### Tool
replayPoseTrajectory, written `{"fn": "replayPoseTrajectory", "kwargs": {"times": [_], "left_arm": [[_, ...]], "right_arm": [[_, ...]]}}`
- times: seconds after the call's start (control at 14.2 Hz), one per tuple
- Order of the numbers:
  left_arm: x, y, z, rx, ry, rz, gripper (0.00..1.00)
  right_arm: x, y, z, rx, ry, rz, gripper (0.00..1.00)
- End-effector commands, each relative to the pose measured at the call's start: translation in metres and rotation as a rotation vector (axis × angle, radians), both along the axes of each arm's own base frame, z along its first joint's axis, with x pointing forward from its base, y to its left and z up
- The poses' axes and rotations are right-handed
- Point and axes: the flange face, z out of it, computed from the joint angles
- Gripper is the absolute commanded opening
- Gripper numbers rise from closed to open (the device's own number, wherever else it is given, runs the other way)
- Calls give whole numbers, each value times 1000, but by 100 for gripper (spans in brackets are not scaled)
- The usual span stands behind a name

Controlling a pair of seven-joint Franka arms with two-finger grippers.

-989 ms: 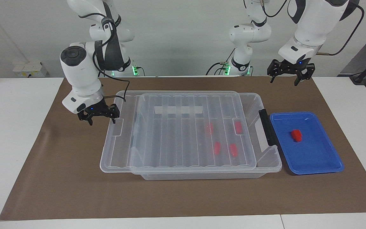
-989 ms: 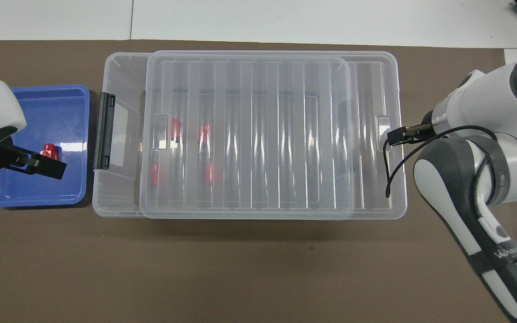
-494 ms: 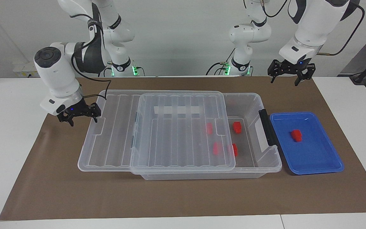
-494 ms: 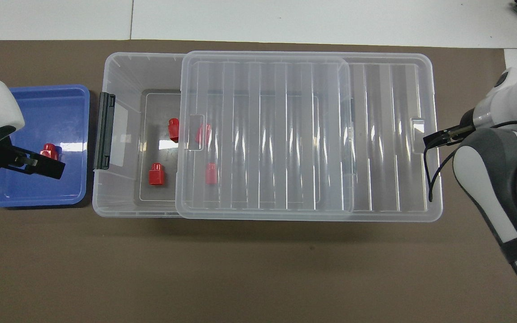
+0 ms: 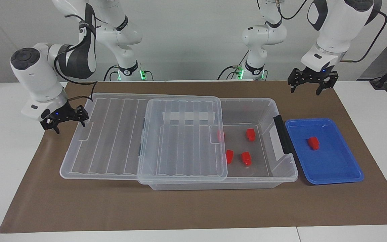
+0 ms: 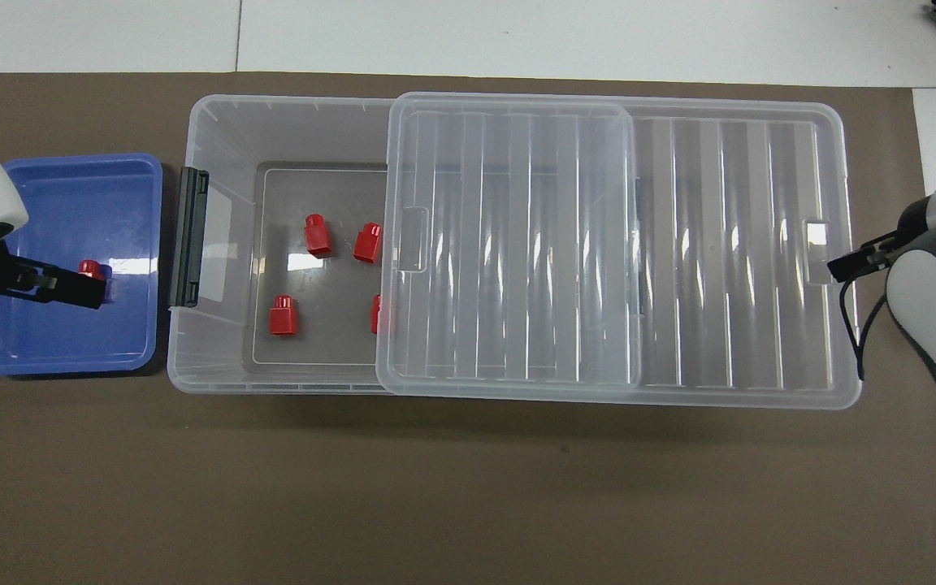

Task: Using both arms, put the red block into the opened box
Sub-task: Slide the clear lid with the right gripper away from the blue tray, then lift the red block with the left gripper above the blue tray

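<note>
One red block [image 5: 313, 143] lies in the blue tray [image 5: 334, 169] beside the box's black handle [image 5: 282, 134]. My left gripper [image 5: 305, 92] hangs open in the air; in the overhead view the left gripper [image 6: 70, 288] covers part of that red block [image 6: 91, 267]. The clear box [image 5: 268, 105] is uncovered at its handle end, and several red blocks [image 5: 250, 133] lie on its floor. The ribbed lid [image 5: 113, 137] overhangs the box toward the right arm's end. My right gripper [image 5: 70, 127] stands open at the lid's end notch, nothing clamped between its fingers.
Box and tray rest on a brown mat [image 5: 193, 208] on the white table [image 5: 8, 151]. The lid [image 6: 728, 244] reaches nearly to the mat's edge at the right arm's end. The blue tray [image 6: 62, 349] sits at the left arm's end.
The lid has slid toward the right arm's end along with my right gripper, uncovering the red blocks in the box. My left gripper has shifted slightly over the tray.
</note>
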Motion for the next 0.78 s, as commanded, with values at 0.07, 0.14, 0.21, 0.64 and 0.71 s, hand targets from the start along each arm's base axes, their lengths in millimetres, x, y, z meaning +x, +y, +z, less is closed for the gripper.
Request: {"fn": "replayPoseTrajectory", "kwargs": {"times": [0.07,0.14,0.21,0.64,0.71], "left_arm": [[8,28,-42,-9,-29,44,100],[18,35,-56,-14,-28,53,100],[29,39,-78,-19,-14,57,100],[73,91,-167,-19,6,125,100],[81,97,-180,-17,1,129,100]], "right_arm": [[-6,-12,9,-14,11,43,100],[-5,-11,10,-13,11,42,100],[-6,-11,9,-13,12,42,100],[-14,-1,28,-2,12,-28,100],[-17,3,32,-1,14,-32,100]]}}
